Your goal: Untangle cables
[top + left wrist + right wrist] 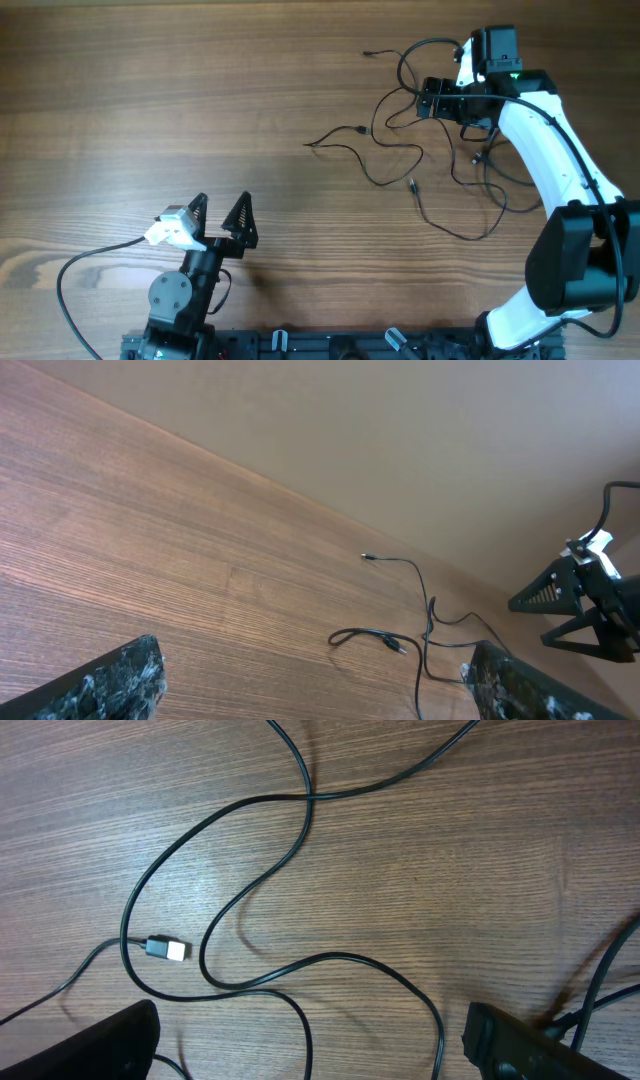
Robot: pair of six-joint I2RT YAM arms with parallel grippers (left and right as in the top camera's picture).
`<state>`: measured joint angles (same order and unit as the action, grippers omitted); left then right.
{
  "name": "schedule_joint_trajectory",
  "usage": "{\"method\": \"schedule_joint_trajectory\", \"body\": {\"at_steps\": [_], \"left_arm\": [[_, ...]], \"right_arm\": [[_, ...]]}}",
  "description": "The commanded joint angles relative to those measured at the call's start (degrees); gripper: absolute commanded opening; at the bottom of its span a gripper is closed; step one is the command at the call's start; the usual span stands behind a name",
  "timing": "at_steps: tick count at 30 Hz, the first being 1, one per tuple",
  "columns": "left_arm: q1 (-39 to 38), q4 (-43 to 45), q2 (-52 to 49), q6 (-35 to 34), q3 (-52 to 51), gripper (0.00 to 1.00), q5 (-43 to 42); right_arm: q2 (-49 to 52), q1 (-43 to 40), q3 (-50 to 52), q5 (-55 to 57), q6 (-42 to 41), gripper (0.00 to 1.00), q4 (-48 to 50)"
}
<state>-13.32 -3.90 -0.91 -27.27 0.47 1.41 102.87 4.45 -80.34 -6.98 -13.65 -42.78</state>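
The cables [420, 150] are thin black cords lying in a loose tangle on the wooden table [200, 100] at the right, with loose ends reaching left. A small silvery plug [168, 949] shows in the right wrist view among crossing loops [300, 970]. My right gripper [432, 100] hovers over the tangle's upper part with its fingers wide apart [310, 1045] and cable loops between them, nothing gripped. My left gripper [222, 212] is open and empty at the lower left, far from the cables, which it sees in the distance [400, 645].
A thicker black wire [75, 275] loops from the left arm over the table's lower left. The right arm's white links [545, 150] stretch along the right edge. A dark rail [350, 345] runs along the front edge.
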Motion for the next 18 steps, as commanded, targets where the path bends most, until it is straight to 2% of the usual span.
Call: {"method": "schedule_joint_trajectory", "body": {"at_steps": [1, 12, 18], "left_arm": [[0.33, -0.26, -1.11, 1.11, -0.13, 1.00, -0.92], [0.33, -0.26, -1.42, 1.11, -0.13, 1.00, -0.92], [0.33, -0.26, -1.42, 1.11, -0.13, 1.00, -0.92]], "right_arm": [[0.81, 0.15, 0.20, 1.01, -0.02, 1.00, 0.13], [0.68, 0.17, 0.20, 1.01, -0.02, 1.00, 0.28], [-3.30, 0.96, 0.20, 1.03, 0.00, 1.00, 0.26]]}}
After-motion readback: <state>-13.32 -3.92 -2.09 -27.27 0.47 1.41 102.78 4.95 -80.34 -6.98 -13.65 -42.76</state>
